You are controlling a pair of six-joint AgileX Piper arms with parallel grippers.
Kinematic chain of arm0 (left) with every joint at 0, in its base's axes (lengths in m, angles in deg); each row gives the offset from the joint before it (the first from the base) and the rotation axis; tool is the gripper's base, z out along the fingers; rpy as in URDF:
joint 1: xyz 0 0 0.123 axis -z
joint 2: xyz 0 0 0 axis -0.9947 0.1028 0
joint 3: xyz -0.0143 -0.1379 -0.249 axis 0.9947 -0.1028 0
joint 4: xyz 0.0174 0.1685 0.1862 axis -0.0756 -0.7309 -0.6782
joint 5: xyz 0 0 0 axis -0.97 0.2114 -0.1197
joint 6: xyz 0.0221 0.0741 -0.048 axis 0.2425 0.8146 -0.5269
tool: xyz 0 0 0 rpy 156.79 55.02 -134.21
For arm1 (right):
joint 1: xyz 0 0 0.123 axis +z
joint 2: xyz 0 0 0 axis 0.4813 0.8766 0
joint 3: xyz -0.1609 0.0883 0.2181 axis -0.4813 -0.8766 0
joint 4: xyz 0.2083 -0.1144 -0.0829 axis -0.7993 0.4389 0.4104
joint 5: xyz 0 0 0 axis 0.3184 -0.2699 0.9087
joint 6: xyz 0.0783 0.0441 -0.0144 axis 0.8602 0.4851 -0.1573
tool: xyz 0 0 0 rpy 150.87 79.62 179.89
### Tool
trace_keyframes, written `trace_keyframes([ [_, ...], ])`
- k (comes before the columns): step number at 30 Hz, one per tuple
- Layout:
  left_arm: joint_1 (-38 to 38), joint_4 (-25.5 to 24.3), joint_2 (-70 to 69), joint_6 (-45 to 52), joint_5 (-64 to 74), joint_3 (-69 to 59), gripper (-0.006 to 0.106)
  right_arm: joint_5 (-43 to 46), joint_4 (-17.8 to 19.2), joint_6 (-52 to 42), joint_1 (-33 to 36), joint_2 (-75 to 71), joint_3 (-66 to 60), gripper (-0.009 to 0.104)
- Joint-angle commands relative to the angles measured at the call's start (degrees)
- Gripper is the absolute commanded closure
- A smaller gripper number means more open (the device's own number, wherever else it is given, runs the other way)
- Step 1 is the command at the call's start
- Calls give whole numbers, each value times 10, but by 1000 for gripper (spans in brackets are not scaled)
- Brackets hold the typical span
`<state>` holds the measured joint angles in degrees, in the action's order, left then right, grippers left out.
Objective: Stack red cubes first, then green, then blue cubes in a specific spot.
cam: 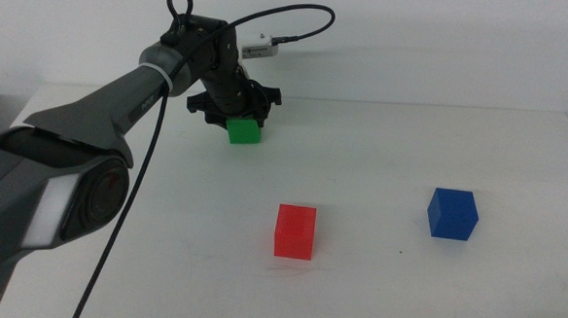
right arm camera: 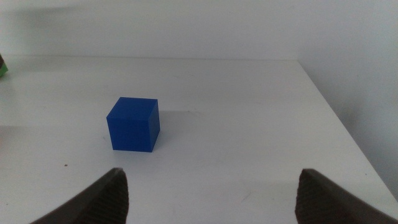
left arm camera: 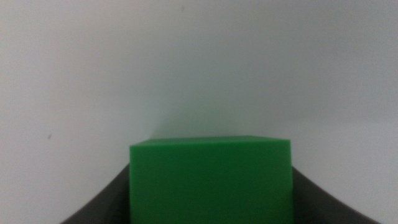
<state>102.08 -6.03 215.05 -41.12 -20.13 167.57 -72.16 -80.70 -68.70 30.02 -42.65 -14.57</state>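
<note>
Green, matte and plain-faced, the green cube (cam: 245,131) sits at the far side of the white table (cam: 374,290), with the left gripper (cam: 236,108) down over it. In the left wrist view the cube (left arm camera: 210,180) fills the space between the two dark jaws, which press against its two sides, so the gripper is clamped on it. From the middle view I cannot tell whether the cube rests on the table or is just off it. The left arm (cam: 121,102) reaches in from the left side, with a black cable (cam: 136,185) hanging along it.

Nearer the camera, about mid-table, the red cube (cam: 295,231) stands flat on the surface, bright and matte, its edges sharp. The blue cube (cam: 453,214) stands to its right and a little farther back, deep blue, turned slightly so that two side faces show. Both are well apart from the green cube and apart from each other. All three look the same size.

The right gripper (right arm camera: 211,193) does not show in the middle view. Its wrist view shows its jaws wide apart, holding nothing, with the blue cube (right arm camera: 133,124) on the table ahead of them, well away from the table's right edge.
</note>
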Motion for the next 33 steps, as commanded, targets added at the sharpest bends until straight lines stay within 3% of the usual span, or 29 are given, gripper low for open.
trace_keyframes([
  [1, 1, -9, -68, 2, 6, 19, 76, 42, 7, -5, -4, -7, 11, 6],
  [7, 24, -70, -123, 17, 83, 1, 81, 42, 7, -5, -4, -7, 11, 6],
  [12, 53, -74, -225, 13, 40, -139, 81, 42, 7, -5, -4, -7, 11, 6],
  [21, 128, -159, -473, -186, -159, -496, 81, 42, 7, -5, -4, -7, 11, 6],
  [26, 175, -185, -485, -266, -154, -524, 81, 42, 7, -5, -4, -7, 11, 6],
  [33, 227, -171, -453, -276, -145, -494, 81, 42, 7, -5, -4, -7, 11, 6],
])
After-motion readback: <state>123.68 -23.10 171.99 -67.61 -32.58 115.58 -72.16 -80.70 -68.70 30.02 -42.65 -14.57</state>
